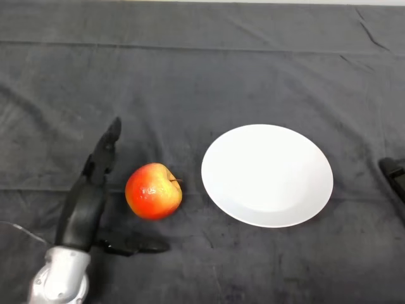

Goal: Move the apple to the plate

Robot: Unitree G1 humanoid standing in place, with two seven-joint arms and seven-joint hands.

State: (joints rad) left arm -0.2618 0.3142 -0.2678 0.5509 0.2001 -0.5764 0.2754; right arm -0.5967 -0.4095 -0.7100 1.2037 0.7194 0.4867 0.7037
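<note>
1. A red and yellow apple (153,190) is seen resting on the dark cloth (190,76) that covers the desk, its stem turned toward the right.
2. A white plate (267,175) is set just to the right of the apple, apart from it, with nothing lying on it.
3. The robot hand (85,206) is placed at the apple's left, spread open: the fingers (109,147) are stretched up along the far left of the fruit, and the thumb (136,244) is laid out below it.
4. The apple is flanked by fingers and thumb, but no grasp around it is seen.
5. A dark object (395,174) is cut off by the right edge.
</note>
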